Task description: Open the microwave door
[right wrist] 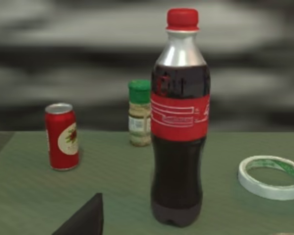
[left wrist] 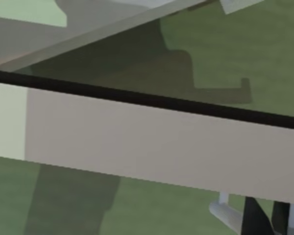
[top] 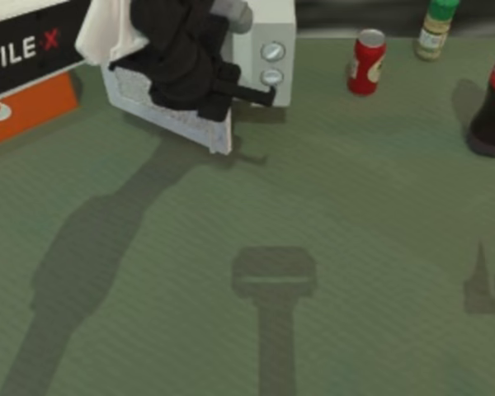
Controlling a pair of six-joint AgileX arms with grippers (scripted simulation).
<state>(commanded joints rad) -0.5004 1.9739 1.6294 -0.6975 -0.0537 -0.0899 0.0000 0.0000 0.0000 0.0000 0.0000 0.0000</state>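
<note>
Halfway swung already, the microwave door (top: 169, 115) juts from the microwave (top: 264, 37), upper left of the frame. Left hand (top: 260, 95) beside its edge, grip indiscernible; next, continue pulling outward.

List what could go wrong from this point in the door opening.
The microwave door is swung partly open with the left gripper over it beside the knobs; it might knock them. A wider swing could carry the door toward the orange box. The microwave might slide.
</note>
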